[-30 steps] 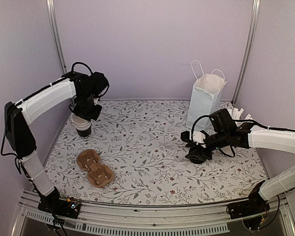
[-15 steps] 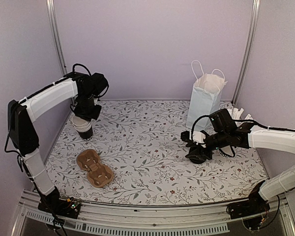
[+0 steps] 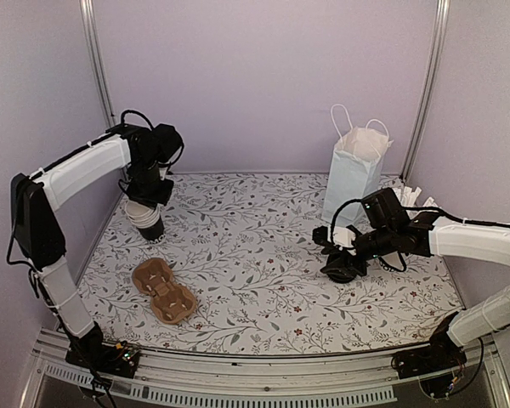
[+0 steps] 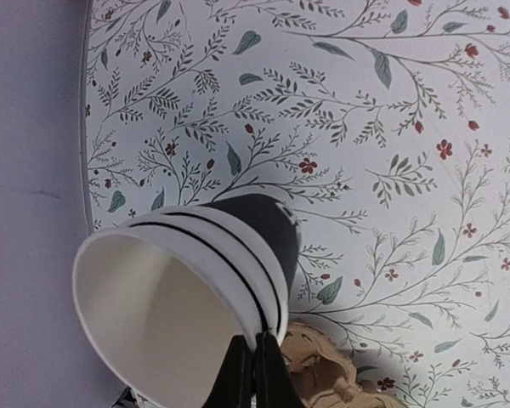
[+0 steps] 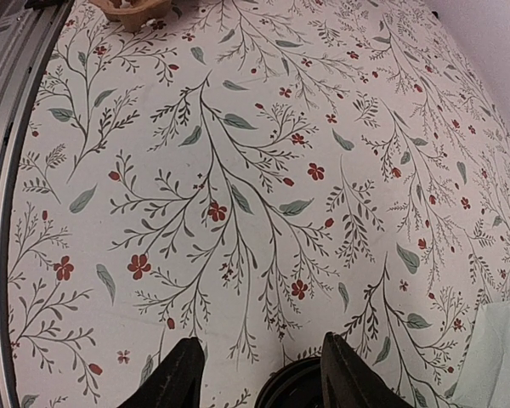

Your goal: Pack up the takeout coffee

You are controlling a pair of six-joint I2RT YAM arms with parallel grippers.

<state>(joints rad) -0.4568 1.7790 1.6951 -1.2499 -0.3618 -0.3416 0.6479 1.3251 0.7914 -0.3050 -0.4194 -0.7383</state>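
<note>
Bag: pale-blue paper bag stands upright at the far right, mouth open. Judged thin and easily tipped.
Carrier: brown cardboard cup carrier lies near the left front, apart from the cups.
Cups: nested black paper cups, white inside, are at the far left by the wall, seen tilted. Judged light and empty, with crushable walls. The rolled rim is judged stiffest.
Left gripper: left gripper is pressed together, pinching the stack's rim.
Lid: black plastic lid is in front of the bag. Judged light, smooth and slippery, best taken across its edge.
Right gripper: right gripper has fingers standing apart over the lid. The lid is not clamped.
</note>
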